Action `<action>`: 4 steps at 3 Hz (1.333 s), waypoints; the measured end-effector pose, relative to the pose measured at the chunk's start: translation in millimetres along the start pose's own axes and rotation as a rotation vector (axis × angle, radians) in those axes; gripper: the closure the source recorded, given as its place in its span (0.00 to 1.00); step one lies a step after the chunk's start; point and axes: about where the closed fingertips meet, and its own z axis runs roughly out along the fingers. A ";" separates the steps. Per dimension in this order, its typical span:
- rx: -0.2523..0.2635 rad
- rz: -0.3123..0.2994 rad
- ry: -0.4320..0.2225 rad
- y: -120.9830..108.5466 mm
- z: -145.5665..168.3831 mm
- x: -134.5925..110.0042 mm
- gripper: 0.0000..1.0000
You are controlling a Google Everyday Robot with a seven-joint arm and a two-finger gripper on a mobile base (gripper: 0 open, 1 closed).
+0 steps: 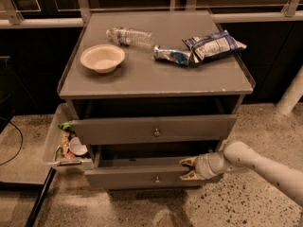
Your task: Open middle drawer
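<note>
Two grey drawer fronts with small round knobs show on the cabinet, both pulled out. The upper front [154,129] stands open under the tabletop. The lower one is the middle drawer [137,177], partly open, with a dark gap above it. My gripper [186,169] comes in from the right and sits at the right part of the middle drawer's front. One finger is over the front's top edge and one is in front of it, so the panel is clamped between them. Any drawer below is hidden.
On the cabinet top [142,79] lie a white bowl [102,57], a clear plastic bottle [129,36], a drink can and a snack bag [213,45]. A white bin [56,141] with several items hangs at the cabinet's left side. A white post [291,96] stands at right.
</note>
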 end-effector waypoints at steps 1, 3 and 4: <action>0.000 0.000 0.000 2.1 0.1 -1.1 0.82; -0.017 0.015 -0.030 -2.9 1.0 0.2 0.35; -0.044 0.015 -0.054 8.3 -0.9 1.4 0.24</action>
